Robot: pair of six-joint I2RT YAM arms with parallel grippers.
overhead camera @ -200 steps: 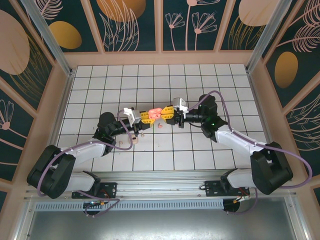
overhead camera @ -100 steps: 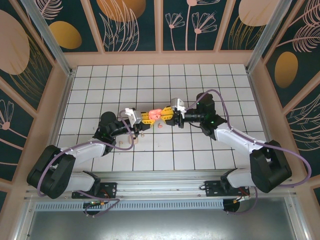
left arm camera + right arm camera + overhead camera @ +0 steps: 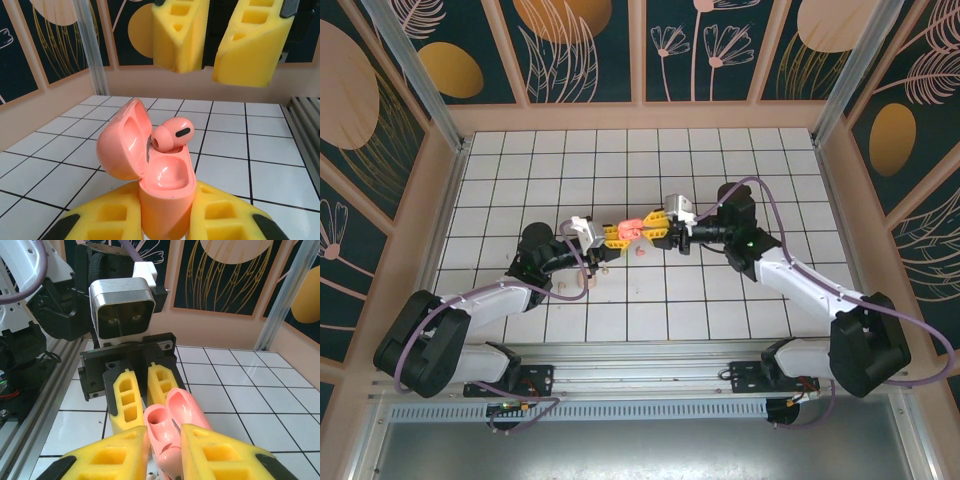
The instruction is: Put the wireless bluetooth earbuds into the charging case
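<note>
white tiles (image 3: 720, 180) below: your left gripper (image 3: 166, 212) pinches the open charging case (image 3: 165, 182), coral earbud (image 3: 172, 134) half seated; right gripper (image 3: 210, 42), slightly parted, should press it home.

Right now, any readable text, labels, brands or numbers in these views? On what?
No readable text anywhere.
Coral charging case and the earbud in it: blank.
Yellow foam pads: no print.
Wrist camera housing: no legible mark.
</note>
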